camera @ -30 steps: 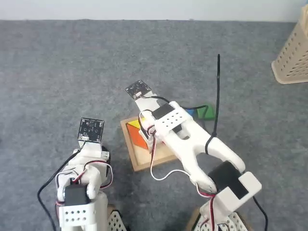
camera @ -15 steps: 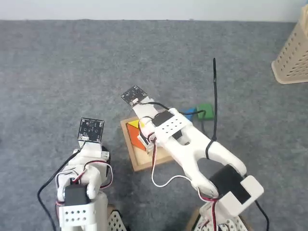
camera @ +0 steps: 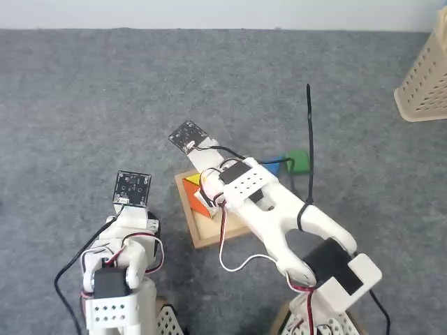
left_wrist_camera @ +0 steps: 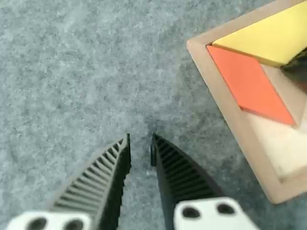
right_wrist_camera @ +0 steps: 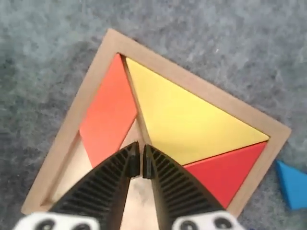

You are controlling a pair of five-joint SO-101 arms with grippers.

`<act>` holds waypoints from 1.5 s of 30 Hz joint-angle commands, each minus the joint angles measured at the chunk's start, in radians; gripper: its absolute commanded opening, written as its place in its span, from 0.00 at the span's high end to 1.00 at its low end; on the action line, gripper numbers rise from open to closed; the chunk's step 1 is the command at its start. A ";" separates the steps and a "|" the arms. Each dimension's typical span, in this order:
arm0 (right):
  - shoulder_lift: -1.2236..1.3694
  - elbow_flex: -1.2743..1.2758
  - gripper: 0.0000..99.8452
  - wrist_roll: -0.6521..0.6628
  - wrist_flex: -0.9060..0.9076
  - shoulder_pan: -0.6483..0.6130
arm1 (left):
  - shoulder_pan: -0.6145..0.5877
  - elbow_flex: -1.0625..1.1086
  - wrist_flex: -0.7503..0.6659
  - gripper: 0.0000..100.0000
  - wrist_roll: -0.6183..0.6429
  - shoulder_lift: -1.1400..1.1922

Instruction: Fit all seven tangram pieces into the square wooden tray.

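The square wooden tray [right_wrist_camera: 62, 143] holds an orange parallelogram [right_wrist_camera: 108, 115], a large yellow triangle [right_wrist_camera: 187, 124] and a red triangle [right_wrist_camera: 225, 177]; part of its floor is bare. My right gripper [right_wrist_camera: 142, 149] is shut and holds nothing, its tips just above the seam between the orange and yellow pieces. In the high view the right arm covers most of the tray [camera: 202, 241]. A blue piece [camera: 277, 164] and a green piece [camera: 299, 160] lie on the carpet past the tray. My left gripper [left_wrist_camera: 140, 141] hovers over bare carpet beside the tray [left_wrist_camera: 225, 120], its fingers almost together, holding nothing.
Grey carpet covers the whole work area. A beige perforated basket [camera: 426, 77] stands at the far right edge. A black cable [camera: 308, 139] sticks up from the right arm. Open carpet lies to the left of and beyond the tray.
The right arm has swung left and slightly forward over the tray, uncovering more of the blue and green pieces. The left arm has kept still.
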 commanded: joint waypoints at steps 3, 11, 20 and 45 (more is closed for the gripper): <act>0.004 -0.020 0.99 0.021 -0.031 -0.007 | 0.002 -0.010 0.000 0.93 0.008 -0.021; 0.120 -0.147 0.99 0.021 0.041 -0.004 | 0.002 -0.010 0.000 0.93 0.008 -0.021; 0.114 -0.190 0.99 0.021 0.042 0.028 | 0.002 -0.010 0.000 0.93 0.008 -0.021; -0.453 0.026 0.99 0.127 0.470 0.584 | 0.002 -0.010 0.000 0.93 0.008 -0.021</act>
